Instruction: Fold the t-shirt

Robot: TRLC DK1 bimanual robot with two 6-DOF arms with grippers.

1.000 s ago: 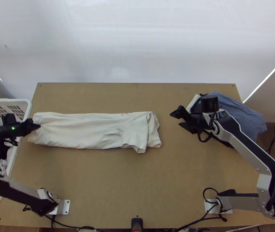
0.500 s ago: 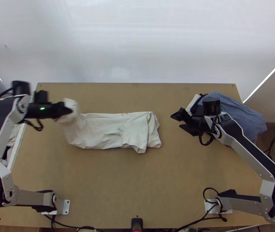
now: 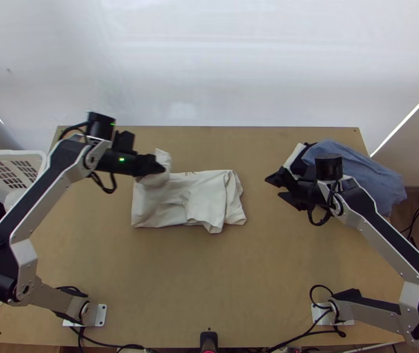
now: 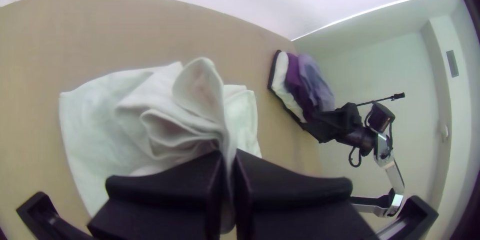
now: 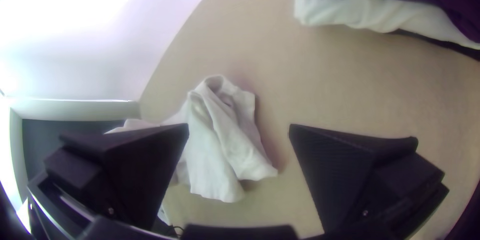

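Left gripper [image 3: 161,167] holds a bunched, raised end of the off-white t-shirt [image 3: 206,200]; remaining cloth lies creased on the wooden table [image 3: 209,282], below and to the gripper's right. Right gripper [image 3: 273,187] — fingers parted, pointing toward the shirt, well apart from it. Clothes pile [image 3: 380,176], blue cloth on top, just beside and behind the right gripper. White basket [image 3: 9,154] — well left of the left gripper, dark cloth inside.

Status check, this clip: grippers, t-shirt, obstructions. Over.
Left gripper shut on t-shirt, gripped end raised, rest on table. Right gripper open, empty, by clothes pile. Pile clear of t-shirt.
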